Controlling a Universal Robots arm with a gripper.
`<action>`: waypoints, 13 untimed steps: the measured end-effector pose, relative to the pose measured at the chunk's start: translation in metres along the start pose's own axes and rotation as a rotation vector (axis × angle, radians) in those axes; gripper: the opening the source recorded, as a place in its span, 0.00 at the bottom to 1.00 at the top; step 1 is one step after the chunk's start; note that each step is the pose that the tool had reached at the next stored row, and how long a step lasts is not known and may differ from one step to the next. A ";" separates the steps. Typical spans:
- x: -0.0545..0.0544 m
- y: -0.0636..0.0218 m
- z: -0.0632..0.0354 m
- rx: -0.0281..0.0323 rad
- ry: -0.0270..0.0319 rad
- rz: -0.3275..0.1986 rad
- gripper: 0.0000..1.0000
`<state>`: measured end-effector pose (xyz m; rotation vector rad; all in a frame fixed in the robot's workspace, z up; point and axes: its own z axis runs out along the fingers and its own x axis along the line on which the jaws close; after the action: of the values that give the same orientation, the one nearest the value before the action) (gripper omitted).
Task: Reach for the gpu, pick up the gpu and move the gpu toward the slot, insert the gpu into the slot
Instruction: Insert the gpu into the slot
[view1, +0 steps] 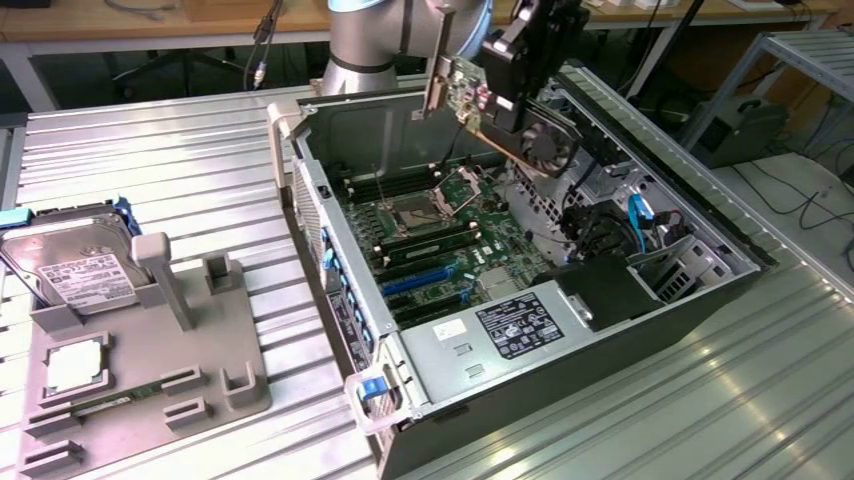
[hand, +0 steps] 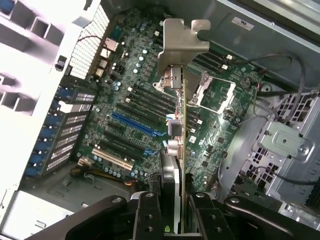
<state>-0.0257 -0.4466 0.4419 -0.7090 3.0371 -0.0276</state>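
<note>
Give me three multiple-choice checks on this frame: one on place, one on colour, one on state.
1. Where is the gpu?
A) seated in a slot
B) in the air above the open computer case
C) lying on the floor

2. What colour is the gpu's bracket?
A) red
B) blue
C) silvery

3. The gripper is:
A) shut on the gpu
B) open and empty
C) shut on a screwdriver

Answers:
1 B, the card hangs over the motherboard.
2 C, bare metal shows at its end.
3 A, the fingers clamp the card from both sides.
</note>
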 end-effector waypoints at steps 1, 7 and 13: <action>0.000 0.0000 0.0000 -0.0005 -0.0005 -0.024 0.27; 0.000 0.0000 0.0001 -0.0027 -0.0034 -0.150 0.27; 0.000 0.0000 0.0003 -0.0053 -0.0065 -0.290 0.27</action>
<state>-0.0257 -0.4466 0.4416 -1.1400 2.9005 -0.0221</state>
